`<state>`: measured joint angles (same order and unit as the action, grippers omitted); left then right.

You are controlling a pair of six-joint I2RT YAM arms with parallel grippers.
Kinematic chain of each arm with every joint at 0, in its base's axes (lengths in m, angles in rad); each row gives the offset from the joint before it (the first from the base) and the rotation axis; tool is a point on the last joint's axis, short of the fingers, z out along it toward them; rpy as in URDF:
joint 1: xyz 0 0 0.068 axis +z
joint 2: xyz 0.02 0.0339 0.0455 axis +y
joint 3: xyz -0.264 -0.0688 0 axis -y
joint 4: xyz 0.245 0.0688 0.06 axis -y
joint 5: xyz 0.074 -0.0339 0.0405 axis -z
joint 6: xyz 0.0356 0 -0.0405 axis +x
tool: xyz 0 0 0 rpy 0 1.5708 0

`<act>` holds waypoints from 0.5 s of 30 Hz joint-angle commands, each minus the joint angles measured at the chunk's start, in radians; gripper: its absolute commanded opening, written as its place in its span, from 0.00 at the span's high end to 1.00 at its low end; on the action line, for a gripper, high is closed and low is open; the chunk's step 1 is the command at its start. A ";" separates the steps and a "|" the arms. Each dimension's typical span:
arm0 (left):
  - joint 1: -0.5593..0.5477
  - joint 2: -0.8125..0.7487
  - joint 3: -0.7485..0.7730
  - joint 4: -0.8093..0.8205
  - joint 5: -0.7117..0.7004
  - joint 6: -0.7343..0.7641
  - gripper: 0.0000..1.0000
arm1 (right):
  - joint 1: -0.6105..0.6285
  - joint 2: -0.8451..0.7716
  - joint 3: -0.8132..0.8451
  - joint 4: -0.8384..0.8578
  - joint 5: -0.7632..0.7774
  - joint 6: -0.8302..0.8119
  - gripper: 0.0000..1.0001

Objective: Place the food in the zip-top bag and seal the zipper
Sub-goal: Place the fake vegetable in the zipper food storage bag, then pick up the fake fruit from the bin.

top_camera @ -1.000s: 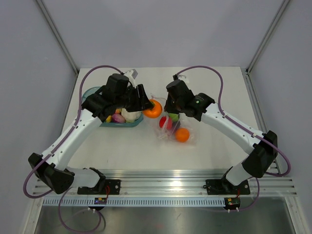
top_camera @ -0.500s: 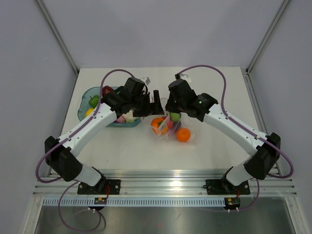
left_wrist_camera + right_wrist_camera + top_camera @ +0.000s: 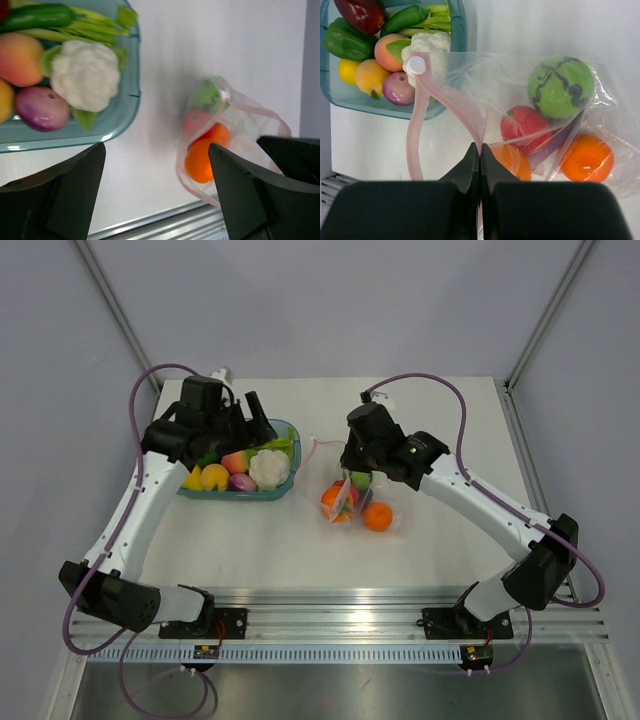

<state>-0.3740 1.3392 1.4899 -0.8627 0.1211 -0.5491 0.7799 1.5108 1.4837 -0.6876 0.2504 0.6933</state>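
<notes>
At centre frame my right gripper (image 3: 480,149) is pinched tight on the zipper (image 3: 412,135) of the thin, floppy, slippery zip-top bag (image 3: 350,502), so I'd hold only that stiffer strip, while my left gripper (image 3: 156,160) hangs spread and empty over the upper-left tray (image 3: 240,496).

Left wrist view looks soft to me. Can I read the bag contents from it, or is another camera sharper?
Left wrist: zip-top bag and the food inside are soft, colours only. Right wrist: sharp on bag and zipper, mild sheen on the plastic. Top external: even light, glare on the front rail.
</notes>
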 commanded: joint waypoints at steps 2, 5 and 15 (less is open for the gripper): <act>0.142 -0.008 -0.002 -0.018 0.019 0.069 0.10 | -0.004 -0.058 -0.007 0.005 0.027 -0.006 1.00; 0.222 0.041 -0.011 -0.015 0.005 0.081 0.08 | -0.004 -0.064 -0.008 0.002 0.029 -0.009 1.00; 0.340 0.230 0.027 0.080 -0.225 0.095 0.04 | -0.004 -0.069 0.000 -0.003 0.027 -0.011 1.00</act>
<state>-0.0452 1.5284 1.4700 -0.8505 0.0296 -0.4759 0.7799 1.4803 1.4757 -0.6983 0.2520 0.6930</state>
